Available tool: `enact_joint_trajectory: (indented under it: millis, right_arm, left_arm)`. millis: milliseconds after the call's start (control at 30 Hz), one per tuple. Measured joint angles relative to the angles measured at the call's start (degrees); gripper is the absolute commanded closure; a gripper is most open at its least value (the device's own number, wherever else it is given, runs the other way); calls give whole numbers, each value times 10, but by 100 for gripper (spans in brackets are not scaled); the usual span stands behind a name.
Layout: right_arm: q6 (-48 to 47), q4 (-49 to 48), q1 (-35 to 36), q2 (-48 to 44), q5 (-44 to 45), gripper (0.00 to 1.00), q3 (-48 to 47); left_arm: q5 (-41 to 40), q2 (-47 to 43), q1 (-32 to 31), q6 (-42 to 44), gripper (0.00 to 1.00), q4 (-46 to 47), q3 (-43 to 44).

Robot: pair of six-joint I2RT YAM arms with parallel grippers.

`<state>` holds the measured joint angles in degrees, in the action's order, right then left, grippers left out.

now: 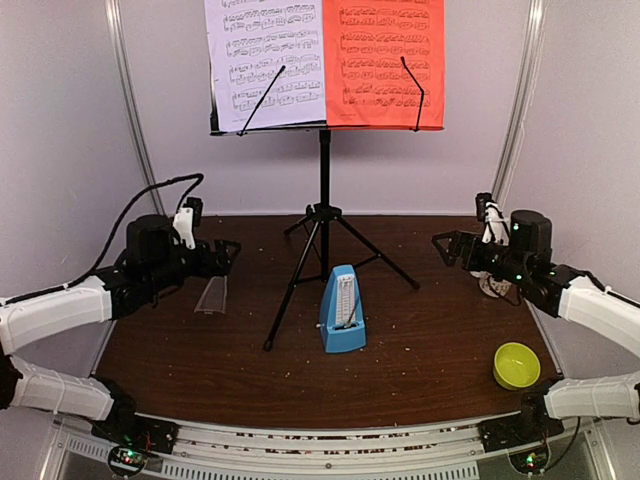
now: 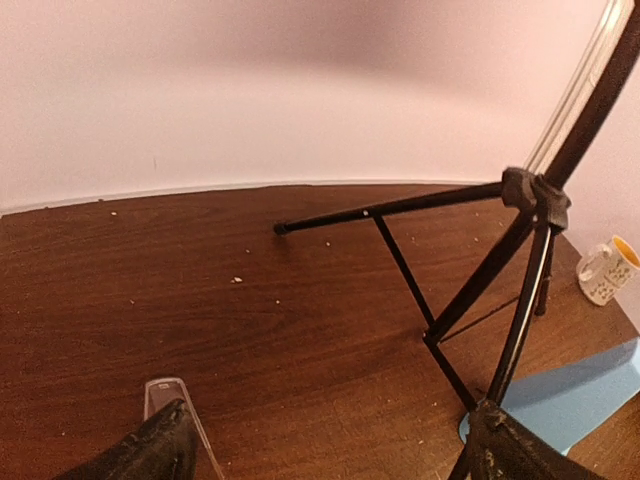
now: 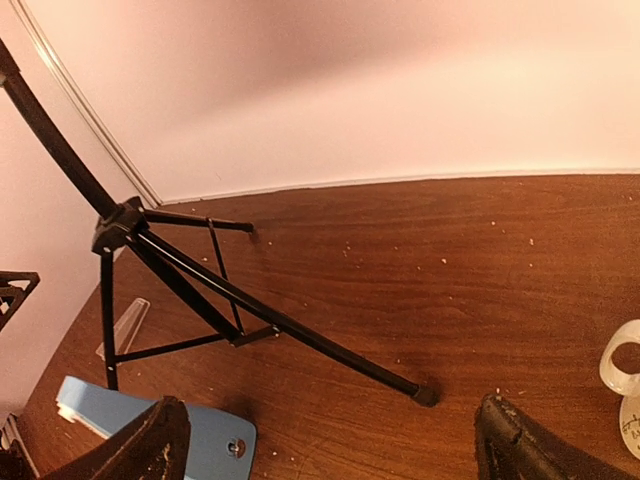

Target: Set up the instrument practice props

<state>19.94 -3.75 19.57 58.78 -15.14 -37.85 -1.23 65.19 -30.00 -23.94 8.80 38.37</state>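
Note:
The black music stand (image 1: 323, 215) stands on its tripod at the middle back of the table. A white sheet (image 1: 265, 55) and a red sheet (image 1: 385, 60) rest side by side on its desk. In front of the legs the blue metronome (image 1: 342, 312) stands upright without its cover. The clear cover (image 1: 211, 295) lies flat to the left. My left gripper (image 1: 226, 254) hovers open high above the cover (image 2: 165, 395), with nothing between its fingers (image 2: 150, 450). My right gripper (image 1: 447, 245) is open and empty right of the stand leg (image 3: 300, 330), facing the metronome (image 3: 215, 440).
A yellow bowl (image 1: 516, 365) sits near the front right. A white mug (image 1: 492, 288) stands partly hidden behind my right arm, and shows in the wrist views (image 2: 607, 272) (image 3: 625, 380). Pale walls close in the table on three sides.

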Motion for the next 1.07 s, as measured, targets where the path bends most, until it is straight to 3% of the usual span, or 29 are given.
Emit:
enact_joint_trajectory:
  millis: [333, 533, 1067]
  right_arm:
    - [20, -30, -9, -25, -68, 0, -12]
    - [37, -54, -10, -49, -87, 0, 27]
    - [74, -86, -10, -92, -89, 0, 123]
  left_arm:
    - [-40, -4, 18, 9, 2, -179, 140]
    - [-49, -5, 18, 4, 2, -224, 137]
    - [-67, -24, 18, -57, 2, -226, 67]
